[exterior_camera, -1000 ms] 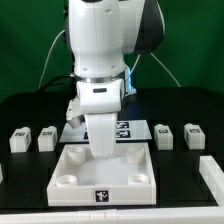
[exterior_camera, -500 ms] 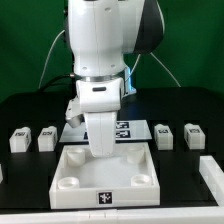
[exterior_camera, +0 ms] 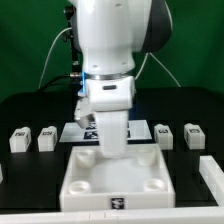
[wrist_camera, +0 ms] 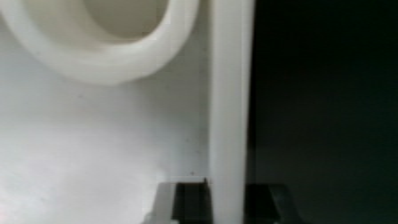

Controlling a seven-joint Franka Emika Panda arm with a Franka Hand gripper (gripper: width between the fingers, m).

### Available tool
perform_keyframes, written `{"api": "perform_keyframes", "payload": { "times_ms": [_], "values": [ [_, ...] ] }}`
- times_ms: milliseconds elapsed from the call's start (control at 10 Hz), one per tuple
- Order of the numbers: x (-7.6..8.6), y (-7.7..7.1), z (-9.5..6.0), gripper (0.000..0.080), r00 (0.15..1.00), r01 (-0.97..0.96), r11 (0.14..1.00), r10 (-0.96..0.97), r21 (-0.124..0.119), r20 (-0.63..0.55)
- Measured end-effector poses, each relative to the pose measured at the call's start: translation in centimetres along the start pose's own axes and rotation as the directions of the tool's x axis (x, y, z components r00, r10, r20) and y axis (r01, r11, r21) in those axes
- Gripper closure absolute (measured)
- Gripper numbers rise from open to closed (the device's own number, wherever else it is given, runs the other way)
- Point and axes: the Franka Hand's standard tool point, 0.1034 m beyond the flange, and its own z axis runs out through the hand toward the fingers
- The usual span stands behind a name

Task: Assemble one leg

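Several legs stand on the black table: two on the exterior view's left (exterior_camera: 18,139) (exterior_camera: 46,138) and two on its right (exterior_camera: 164,135) (exterior_camera: 193,134). Each is a small white block with a tag. My gripper (exterior_camera: 113,150) points down at the far wall of the large white square piece (exterior_camera: 115,182) with round corner sockets. In the wrist view the gripper (wrist_camera: 230,205) has its dark fingers (wrist_camera: 191,205) on either side of that thin wall (wrist_camera: 228,100), shut on it. A round socket (wrist_camera: 98,30) shows beside it. No leg is in the gripper.
The marker board (exterior_camera: 82,128) lies behind the square piece, partly hidden by the arm. Another white part (exterior_camera: 211,176) shows at the exterior view's right edge. A green wall stands at the back.
The arm and the square piece have moved together toward the exterior view's right and slightly nearer the camera. The legs have not moved.
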Motion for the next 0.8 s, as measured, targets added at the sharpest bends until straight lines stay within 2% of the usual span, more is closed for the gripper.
{"api": "perform_keyframes", "payload": {
  "times_ms": [100, 200, 400, 600, 800],
  "values": [
    [2.3, 0.7, 0.4, 0.0736, 1.0, 0.017, 1.0, -0.017, -0.014, -0.016],
    [3.9, 1.5, 0.5, 0.0736, 1.0, 0.01, 1.0, -0.011, -0.022, -0.028],
    [6.3, 3.2, 0.4, 0.0737, 0.999, -0.001, 0.999, -0.001, -0.043, -0.048],
    [6.5, 3.4, 0.5, 0.0737, 0.999, 0.004, 1.0, -0.005, -0.024, -0.047],
    [6.5, 3.4, 0.5, 0.0737, 0.999, 0.006, 1.0, -0.007, -0.023, -0.048]
  ]
}}
